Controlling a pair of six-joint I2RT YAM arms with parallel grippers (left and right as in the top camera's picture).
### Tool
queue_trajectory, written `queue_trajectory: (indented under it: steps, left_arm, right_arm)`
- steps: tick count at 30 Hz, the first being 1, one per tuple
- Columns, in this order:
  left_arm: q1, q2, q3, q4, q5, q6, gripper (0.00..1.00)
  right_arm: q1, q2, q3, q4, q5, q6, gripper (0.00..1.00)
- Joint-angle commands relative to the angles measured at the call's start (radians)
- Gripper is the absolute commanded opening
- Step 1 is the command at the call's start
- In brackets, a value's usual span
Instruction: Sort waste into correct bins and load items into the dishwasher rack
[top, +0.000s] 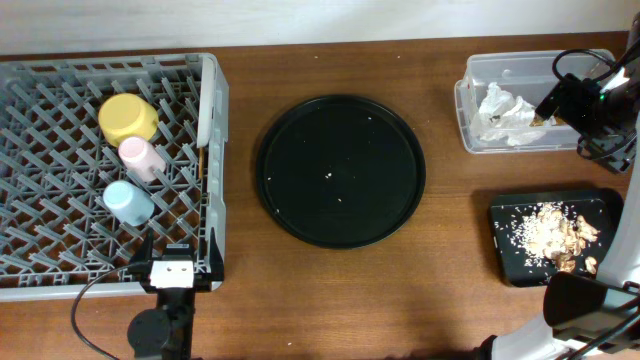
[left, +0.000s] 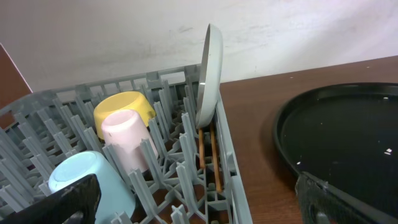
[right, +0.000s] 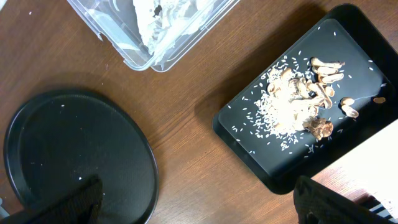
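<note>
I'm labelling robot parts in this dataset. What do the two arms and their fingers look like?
Both arms are mostly black. The left arm has a round joint, a white block at its wrist and a thin black cable. The right arm carries looped black cables and what looks like a small greenish light. The left fingers and right fingers are matte black and blunt.

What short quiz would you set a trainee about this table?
1. True or false: the pink cup sits inside the rack.
2. Where does the napkin lie? A) round tray B) clear tub C) black container
3. Fill in: the plate stands on its ___.
Key: 1 true; 2 B; 3 edge.
</note>
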Motion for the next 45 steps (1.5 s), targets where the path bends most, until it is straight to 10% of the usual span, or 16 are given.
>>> queue_trajectory:
  steps: [1,15,31,45]
  left_arm:
    - [0.006,-0.008,-0.009,0.002,-0.007,0.016,0.99]
    - [0.003,-0.008,-0.009,0.002,-0.007,0.016,0.99]
    - [0.003,-0.008,-0.009,0.002,-0.007,0.016,0.99]
    - [0.003,-0.008,-0.009,0.002,-0.007,0.016,0.99]
  right_arm:
    - [-0.002,0.0,0.002,0.0,0.002,0.008,0.98]
    - [-0.002,-0.056,0.002,0.0,0.002,0.008,0.99]
    - [0.084,-1.057,-0.008,0.047,0.101,0.008,0.98]
    - [0.28,-1.691,-1.192,0.621,0.089,0.127,0.98]
